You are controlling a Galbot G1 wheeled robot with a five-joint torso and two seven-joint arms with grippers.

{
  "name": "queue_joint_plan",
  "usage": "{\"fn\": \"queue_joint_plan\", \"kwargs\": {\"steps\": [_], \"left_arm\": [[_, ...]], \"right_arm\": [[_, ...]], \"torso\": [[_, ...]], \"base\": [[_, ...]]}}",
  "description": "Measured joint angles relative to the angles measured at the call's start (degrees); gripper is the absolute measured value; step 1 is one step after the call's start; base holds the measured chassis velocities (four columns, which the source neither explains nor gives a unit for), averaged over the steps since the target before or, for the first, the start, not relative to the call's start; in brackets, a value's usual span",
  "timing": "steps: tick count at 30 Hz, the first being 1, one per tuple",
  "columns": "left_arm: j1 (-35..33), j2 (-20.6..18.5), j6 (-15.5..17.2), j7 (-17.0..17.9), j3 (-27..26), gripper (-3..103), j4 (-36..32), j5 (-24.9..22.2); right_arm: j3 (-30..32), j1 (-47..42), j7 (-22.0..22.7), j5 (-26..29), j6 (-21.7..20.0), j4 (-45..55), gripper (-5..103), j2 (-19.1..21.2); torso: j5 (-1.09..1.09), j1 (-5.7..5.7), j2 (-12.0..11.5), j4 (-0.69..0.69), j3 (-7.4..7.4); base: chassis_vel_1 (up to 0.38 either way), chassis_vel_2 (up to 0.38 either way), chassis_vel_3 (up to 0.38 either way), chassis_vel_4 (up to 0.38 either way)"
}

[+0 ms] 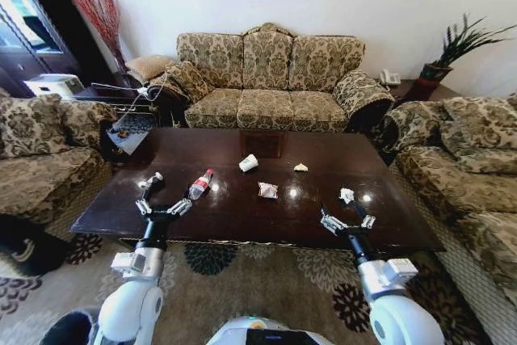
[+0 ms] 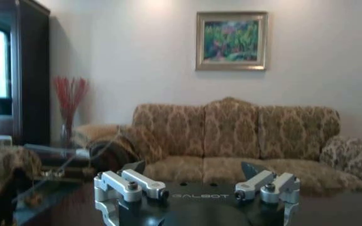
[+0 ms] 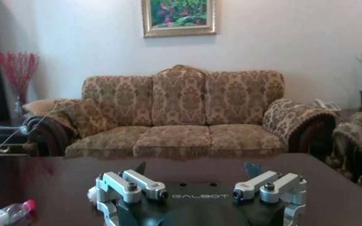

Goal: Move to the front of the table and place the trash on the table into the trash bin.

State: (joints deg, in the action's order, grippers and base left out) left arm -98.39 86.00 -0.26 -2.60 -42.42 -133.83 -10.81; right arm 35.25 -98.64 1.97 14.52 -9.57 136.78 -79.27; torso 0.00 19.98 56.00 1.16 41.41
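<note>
The dark glossy table (image 1: 242, 216) stands right in front of me. Trash lies on it: a clear bottle with a red cap (image 1: 200, 184), a white paper cup (image 1: 248, 162), a yellowish scrap (image 1: 300, 167) and crumpled white wrappers (image 1: 267, 190) (image 1: 346, 195) (image 1: 151, 179). Over the table's near edge my left gripper (image 1: 165, 206) is open, just left of the bottle. My right gripper (image 1: 347, 220) is open just before the right-hand wrapper. Both wrist views show spread, empty fingers (image 2: 134, 167) (image 3: 253, 168); the bottle (image 3: 8, 214) shows in the right wrist view. A round black trash bin (image 1: 24, 246) sits on the floor at the left.
A three-seat patterned sofa (image 1: 266, 78) stands behind the table. Matching armchairs flank it on the left (image 1: 40, 151) and right (image 1: 468, 167). A side table with a plant (image 1: 440, 78) stands in the far right corner. A patterned carpet (image 1: 258, 280) lies between me and the table.
</note>
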Motion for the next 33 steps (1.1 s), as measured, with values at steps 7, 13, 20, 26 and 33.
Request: {"fn": "queue_joint_plan", "kwargs": {"steps": [7,13,20,26,33], "left_arm": [[-1.0,0.4,3.4,3.9,0.2,100,1.5,3.6],[-0.1,1.1,2.5,3.0,0.3,100,1.0,4.7],[-1.1,2.7,4.9,-0.4,1.5,100,-0.5,3.9],[-1.1,4.3,4.1,-1.0,2.0,100,1.2,2.5],[0.4,4.1,5.8,0.2,2.2,100,3.0,2.3]], "right_arm": [[-0.6,1.2,3.2,1.2,-1.0,-0.6,100,-0.3],[-0.6,1.7,3.2,0.9,-0.9,-1.0,100,-0.1],[-0.8,3.0,2.7,-0.7,0.9,-3.7,100,-0.1],[-2.3,3.8,0.6,-4.4,2.7,-4.2,100,-0.2],[-2.2,3.2,0.2,-4.6,3.0,-3.9,100,0.2]], "torso": [[0.0,0.0,0.0,0.01,0.0],[0.0,0.0,0.0,0.0,0.0],[0.01,0.0,0.0,0.0,0.0],[0.01,0.0,0.0,0.0,0.0],[0.0,0.01,0.0,0.0,0.01]], "base": [[0.0,0.0,0.0,0.0],[0.0,0.0,0.0,0.0],[0.0,0.0,0.0,0.0],[0.0,0.0,0.0,0.0],[0.029,-0.009,-0.025,0.015]]}}
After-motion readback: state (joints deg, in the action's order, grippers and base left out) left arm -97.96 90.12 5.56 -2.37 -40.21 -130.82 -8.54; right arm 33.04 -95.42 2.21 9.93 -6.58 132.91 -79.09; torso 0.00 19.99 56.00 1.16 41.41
